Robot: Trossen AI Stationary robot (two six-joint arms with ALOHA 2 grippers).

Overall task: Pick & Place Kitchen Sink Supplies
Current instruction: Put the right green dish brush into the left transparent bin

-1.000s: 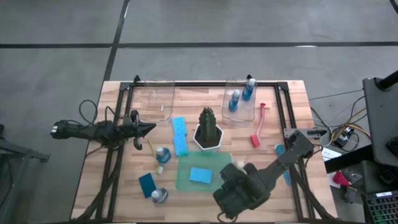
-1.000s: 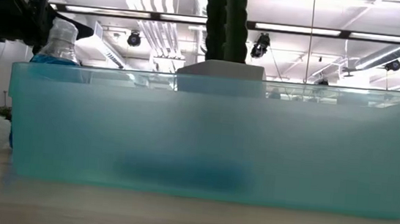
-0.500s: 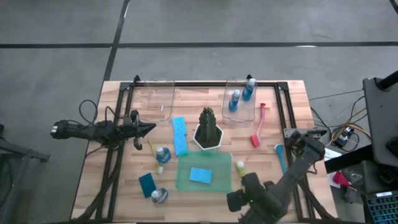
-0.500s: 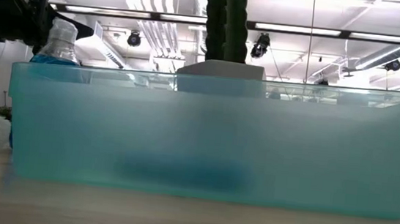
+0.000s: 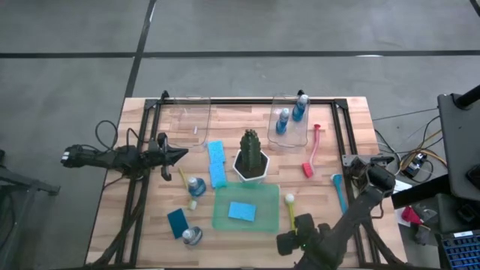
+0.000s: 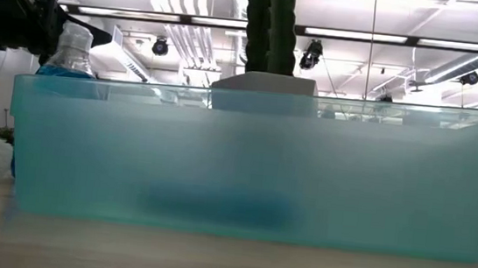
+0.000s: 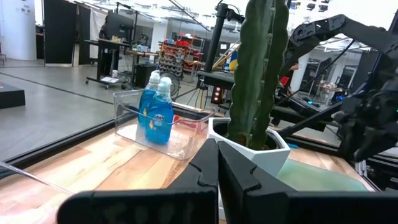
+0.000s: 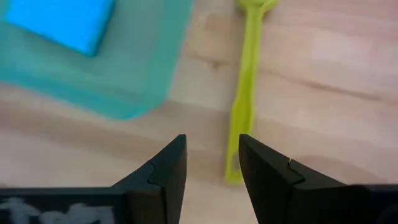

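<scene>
we hold the right gripper (image 8: 211, 165) half open and empty beside the green tray (image 8: 140, 74), probably lining up the yellow brush (image 8: 244, 93); the left gripper (image 7: 217, 163) waits shut

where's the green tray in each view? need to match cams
High view: green tray at the table's near middle, in front of the plant, a blue sponge inside it.
Low view: tray wall fills the picture; the plant rises behind it.
Left wrist view: a strip of tray past the plant's white pot.
Right wrist view: tray corner with the sponge, beside a yellow brush.
Shared landmark: the plant.
</scene>
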